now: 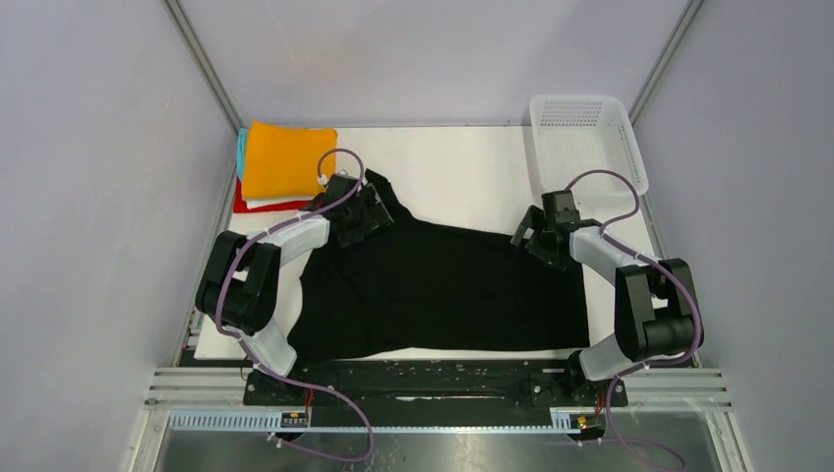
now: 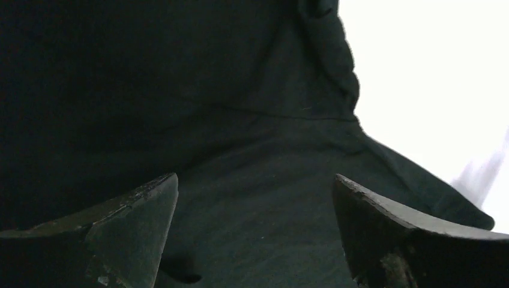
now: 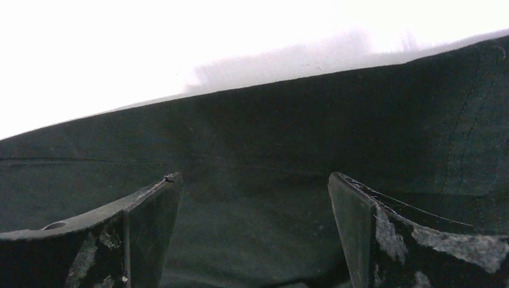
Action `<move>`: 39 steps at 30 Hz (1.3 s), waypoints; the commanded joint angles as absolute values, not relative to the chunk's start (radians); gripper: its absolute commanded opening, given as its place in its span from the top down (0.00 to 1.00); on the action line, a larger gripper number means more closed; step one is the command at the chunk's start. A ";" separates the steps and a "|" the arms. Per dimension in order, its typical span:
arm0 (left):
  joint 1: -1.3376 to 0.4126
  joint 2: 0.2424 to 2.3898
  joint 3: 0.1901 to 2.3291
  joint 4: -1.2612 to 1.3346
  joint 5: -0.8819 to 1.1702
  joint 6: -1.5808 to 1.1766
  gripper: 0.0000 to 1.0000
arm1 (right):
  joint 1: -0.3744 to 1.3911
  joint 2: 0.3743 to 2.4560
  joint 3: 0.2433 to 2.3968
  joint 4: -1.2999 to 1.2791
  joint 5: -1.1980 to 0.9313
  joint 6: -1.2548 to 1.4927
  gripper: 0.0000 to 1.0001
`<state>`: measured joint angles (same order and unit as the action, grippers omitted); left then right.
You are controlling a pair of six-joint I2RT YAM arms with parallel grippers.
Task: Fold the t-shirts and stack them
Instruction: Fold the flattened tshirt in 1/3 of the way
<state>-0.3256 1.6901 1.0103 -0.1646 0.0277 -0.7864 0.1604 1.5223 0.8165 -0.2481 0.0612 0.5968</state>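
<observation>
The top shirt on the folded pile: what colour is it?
The top shirt is orange; see the top external view.

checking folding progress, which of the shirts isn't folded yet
The large black t-shirt: it lies spread out and rumpled across the table, while the others are folded rectangles piled at the far left, the orange one on top.

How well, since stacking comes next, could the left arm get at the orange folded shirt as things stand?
Probably yes. The left pincer is open over the black shirt's far left corner, close beside the orange shirt, with nothing standing between them.
</observation>
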 commanded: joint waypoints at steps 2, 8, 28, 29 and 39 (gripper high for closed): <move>-0.326 1.643 0.940 -0.077 0.047 -0.817 0.01 | 0.159 1.492 0.770 -0.203 0.090 0.665 0.01; -0.325 1.663 0.919 -0.108 0.006 -0.823 0.01 | 0.157 1.534 0.778 -0.167 0.130 0.679 0.01; -0.241 1.571 0.825 -0.212 -0.076 -0.797 0.01 | 0.157 1.785 1.096 -0.084 0.124 0.635 0.01; -0.241 1.574 0.837 -0.212 -0.068 -0.797 0.01 | 0.157 1.799 1.115 -0.082 0.126 0.636 0.01; -0.240 1.567 0.972 -0.178 -0.017 -0.783 0.01 | 0.157 1.752 1.237 -0.288 0.014 0.304 0.01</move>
